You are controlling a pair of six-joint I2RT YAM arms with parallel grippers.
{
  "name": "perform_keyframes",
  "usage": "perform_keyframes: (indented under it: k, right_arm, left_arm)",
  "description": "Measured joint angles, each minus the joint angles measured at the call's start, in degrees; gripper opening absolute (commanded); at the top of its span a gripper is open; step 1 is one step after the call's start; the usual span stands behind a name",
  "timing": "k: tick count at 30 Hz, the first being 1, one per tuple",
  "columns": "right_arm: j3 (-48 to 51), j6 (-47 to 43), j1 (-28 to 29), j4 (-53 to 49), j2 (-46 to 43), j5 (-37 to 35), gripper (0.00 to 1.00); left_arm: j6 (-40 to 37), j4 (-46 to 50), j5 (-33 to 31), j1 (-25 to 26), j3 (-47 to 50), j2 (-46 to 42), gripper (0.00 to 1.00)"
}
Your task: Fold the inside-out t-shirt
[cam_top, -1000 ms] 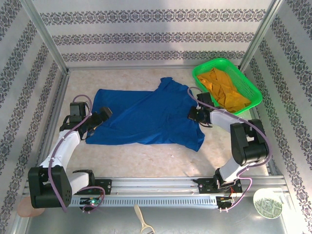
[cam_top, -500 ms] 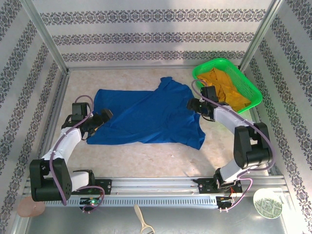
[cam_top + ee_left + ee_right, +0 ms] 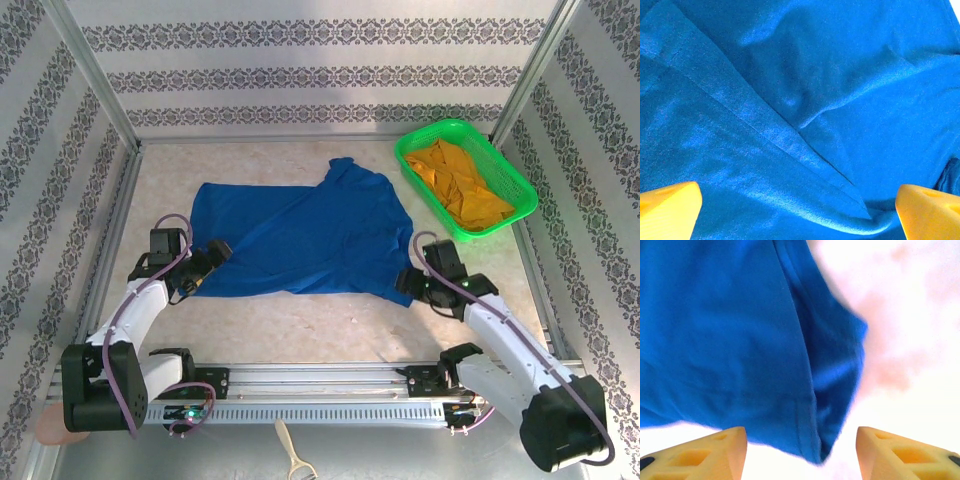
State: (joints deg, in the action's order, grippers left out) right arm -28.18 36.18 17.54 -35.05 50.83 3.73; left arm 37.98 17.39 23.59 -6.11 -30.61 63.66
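Left gripper point(image 3: 800, 222): its yellow fingers point(image 3: 667, 210) stand wide apart with nothing between them, hovering over the inside-out t-shirt point(image 3: 300, 240) at its near left edge. The right gripper point(image 3: 800, 455) also has its fingers point(image 3: 905, 452) spread and empty, poised just above the shirt's near right corner.

A second ago the right gripper sat at the shirt's right edge, close to the green basket point(image 3: 415, 165). It has since swung back toward the near side of the table point(image 3: 300, 325), and its arm now lies low along the right. The left gripper has barely shifted. The shirt lies spread in the middle of the table as before.

The top view shows the orange garment point(image 3: 465, 185) in the basket, well apart from the shirt. The left wrist view shows a long diagonal fold and a seam in the blue cloth. The right wrist view shows the hemmed corner lying doubled on the pale table.
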Motion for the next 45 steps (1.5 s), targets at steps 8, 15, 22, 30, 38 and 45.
perform_keyframes:
  k: [8, 15, 22, 30, 38, 45]
  right_arm:
    - [4.5, 4.7, 6.0, -0.3, 0.3, -0.1, 0.53]
    - [4.4, 5.1, 6.4, 3.0, 4.1, -0.7, 0.49]
    - [3.8, 4.5, 6.4, 5.6, 8.1, -1.3, 0.16]
    - [3.5, 4.6, 5.5, 5.3, 6.5, -1.7, 0.00]
    - [3.1, 5.5, -3.5, 0.8, 1.6, 0.3, 0.00]
    - [2.9, 5.9, -5.8, -1.5, 2.8, 1.8, 0.00]
  left_arm:
    - [0.2, -0.3, 0.2, 0.0, 0.0, 1.6, 1.00]
    - [0.7, -2.6, 0.2, 0.0, 0.3, 4.0, 1.00]
    - [1.6, -4.4, 0.1, 0.0, 1.3, 6.0, 1.00]
    - [4.0, -6.3, -2.9, 0.0, 1.4, 7.7, 1.00]
    - [7.1, -9.1, -9.2, 0.0, -0.3, 11.2, 1.00]
    - [8.2, -9.9, -10.9, 0.0, -1.5, 12.8, 1.00]
